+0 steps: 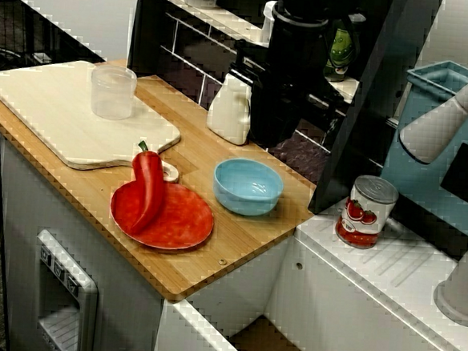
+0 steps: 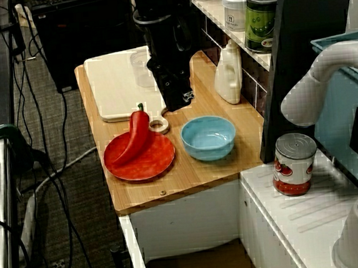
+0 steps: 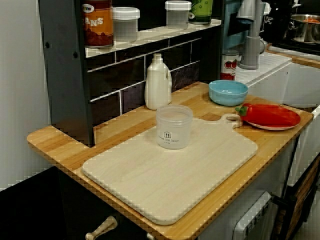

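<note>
Hanging seemingly near the round, pale-blue, empty bowl, dark fingers, spread impossible to tell.

1. The cutting board lay on the counter's end farthest from the drainboard, with the cup standing on it.
2. The plate sat at the front edge beside the board's handle, the pepper lying on it.
3. The bowl stood just behind the plate.
4. The bottle stood at the back edge.
5. The gripper hung above the counter between bottle and bowl.
6. The can stood on the drainboard.
</note>
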Robot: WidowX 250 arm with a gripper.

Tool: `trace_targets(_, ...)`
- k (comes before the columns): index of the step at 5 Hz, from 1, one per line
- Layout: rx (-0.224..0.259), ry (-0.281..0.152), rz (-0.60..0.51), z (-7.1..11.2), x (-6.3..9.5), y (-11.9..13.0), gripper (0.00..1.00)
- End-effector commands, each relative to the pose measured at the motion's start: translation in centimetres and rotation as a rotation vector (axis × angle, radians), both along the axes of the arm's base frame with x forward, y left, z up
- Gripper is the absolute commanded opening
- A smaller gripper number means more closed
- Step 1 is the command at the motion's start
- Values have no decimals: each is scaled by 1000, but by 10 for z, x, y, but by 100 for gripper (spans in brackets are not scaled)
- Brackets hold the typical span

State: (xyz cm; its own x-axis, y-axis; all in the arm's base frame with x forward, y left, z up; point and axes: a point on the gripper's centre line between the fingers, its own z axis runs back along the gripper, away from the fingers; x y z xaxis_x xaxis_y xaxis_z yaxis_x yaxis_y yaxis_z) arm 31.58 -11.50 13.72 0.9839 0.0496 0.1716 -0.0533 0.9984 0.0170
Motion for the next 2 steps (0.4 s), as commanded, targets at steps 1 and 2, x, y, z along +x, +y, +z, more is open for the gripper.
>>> trace_targets(1, 32, -36, -6, 0, 8, 16, 0)
trace_targets(2, 41, -33, -6, -5, 11, 14, 0)
